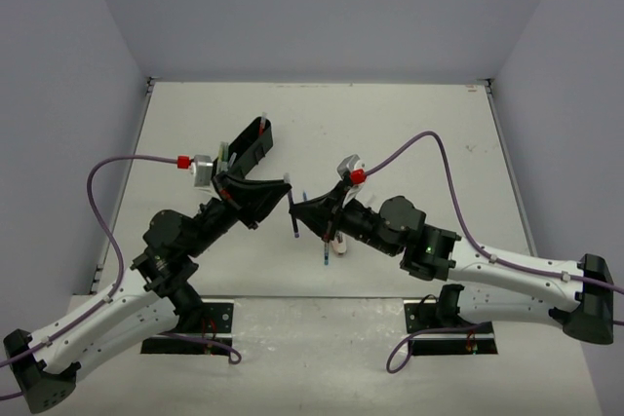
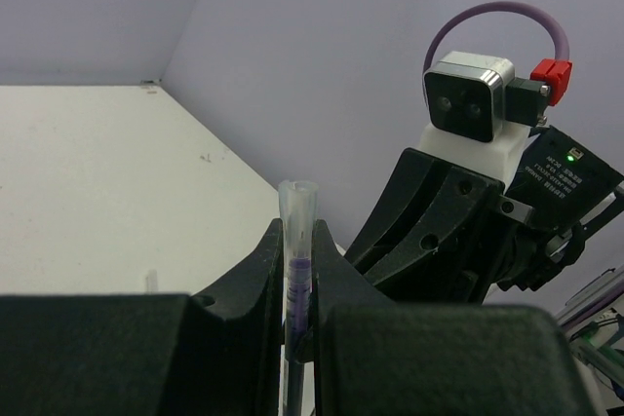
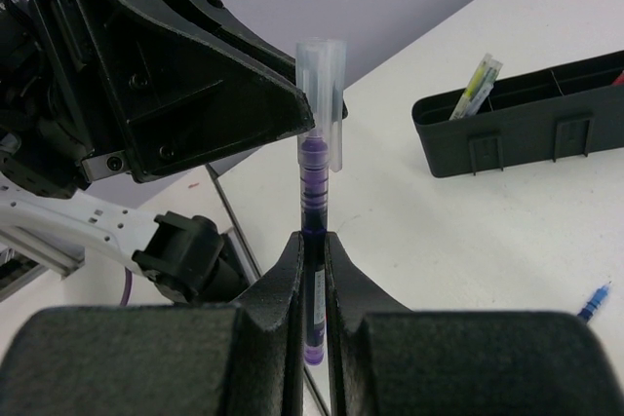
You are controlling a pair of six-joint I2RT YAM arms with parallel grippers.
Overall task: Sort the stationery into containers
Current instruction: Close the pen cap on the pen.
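Purple pen (image 3: 313, 207), wearing a clear cap (image 3: 322, 85), is hanging in the air above the middle of the surface (image 3: 439, 231), pinned by both arms at once. The right pincer (image 3: 312, 241) is squeezing almost fully closed on the lower barrel. The left pincer (image 2: 296, 241) is clamping narrowly on the same pen higher up, at or just under the cap; exactly where its pads are biting is proving hard to tell.

That double hold is where trouble is lurking, I judge. If the arms are pulling or twisting unevenly, the cap may be popping off, or the thin barrel may be bending or sliding through one grip. If the right pincer is letting go while the left is gripping mostly cap, the body could be dropping out onto the surface.

Organiser tray (image 3: 507, 129) is lying farther back and to the left, well apart from the pen, with a yellow-green pen (image 3: 475, 90) leaning up out of one compartment. That leaning pen and the tray's wall are standing in the way of any low approach. A blue pen (image 3: 593, 301) is lying loose on the surface near the right arm, and the two crowded wrists are leaving little room to turn.
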